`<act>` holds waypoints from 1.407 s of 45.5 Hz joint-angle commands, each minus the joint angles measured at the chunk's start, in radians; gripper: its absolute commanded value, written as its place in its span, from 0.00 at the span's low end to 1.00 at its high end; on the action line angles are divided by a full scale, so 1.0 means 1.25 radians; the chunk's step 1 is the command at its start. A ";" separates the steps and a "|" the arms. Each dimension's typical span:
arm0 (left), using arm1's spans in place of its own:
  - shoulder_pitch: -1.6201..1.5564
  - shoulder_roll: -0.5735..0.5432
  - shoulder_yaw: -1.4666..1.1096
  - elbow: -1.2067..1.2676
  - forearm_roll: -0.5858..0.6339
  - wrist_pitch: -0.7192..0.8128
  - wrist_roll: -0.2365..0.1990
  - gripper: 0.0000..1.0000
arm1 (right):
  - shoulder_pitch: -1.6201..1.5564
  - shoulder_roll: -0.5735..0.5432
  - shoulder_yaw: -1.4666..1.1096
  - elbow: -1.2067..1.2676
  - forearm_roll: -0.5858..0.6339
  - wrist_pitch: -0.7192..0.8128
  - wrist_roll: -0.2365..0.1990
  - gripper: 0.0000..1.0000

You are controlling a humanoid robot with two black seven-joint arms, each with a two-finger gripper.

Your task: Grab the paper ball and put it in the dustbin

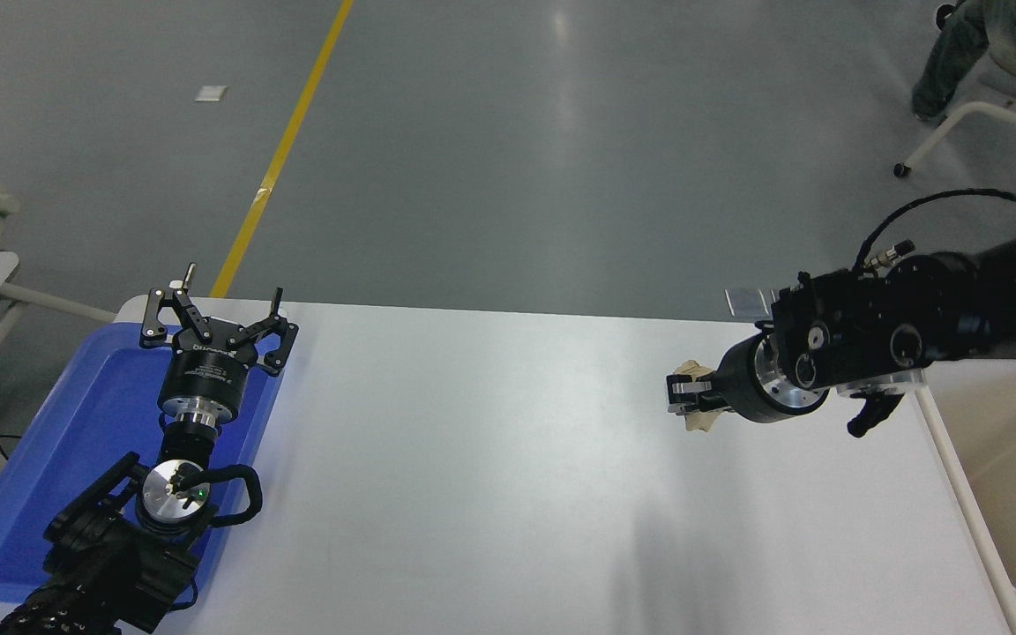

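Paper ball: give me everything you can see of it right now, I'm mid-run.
The paper ball is a small crumpled wad of tan-beige paper, pinched in the right gripper. Only bits show: a tuft above the black fingers and a larger creased lobe hanging below them; the middle is hidden by the fingers. It is off the white table, held over the table's right part, with a faint shadow on the surface nearer the camera. Nothing else touches it.
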 commanded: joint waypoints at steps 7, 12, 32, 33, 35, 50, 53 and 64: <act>0.000 0.000 0.000 0.000 0.000 0.000 0.000 1.00 | 0.220 -0.057 -0.084 0.067 -0.003 0.129 0.000 0.00; 0.000 0.000 0.000 0.000 0.000 0.000 0.000 1.00 | 0.272 -0.074 -0.103 0.069 -0.004 0.156 -0.001 0.00; 0.000 0.001 -0.001 0.000 0.000 0.000 0.000 1.00 | 0.391 -0.095 -0.152 0.099 -0.004 0.226 -0.005 0.00; 0.000 0.001 -0.001 0.000 0.000 0.000 0.000 1.00 | 0.395 -0.097 -0.154 0.100 -0.004 0.228 -0.005 0.00; 0.000 0.000 0.000 0.000 0.000 0.000 0.000 1.00 | 0.401 -0.100 -0.159 0.101 -0.010 0.230 -0.005 0.00; 0.000 0.000 0.000 0.000 0.000 0.000 -0.001 1.00 | 0.368 -0.204 -0.203 0.069 -0.178 0.237 -0.006 0.00; 0.000 0.000 0.000 0.000 0.000 0.000 -0.001 1.00 | 0.336 -0.238 -0.205 0.045 -0.219 0.237 -0.006 0.00; 0.000 0.000 0.000 0.000 0.000 0.000 -0.001 1.00 | 0.216 -0.425 -0.186 -0.084 -0.412 0.239 -0.007 0.00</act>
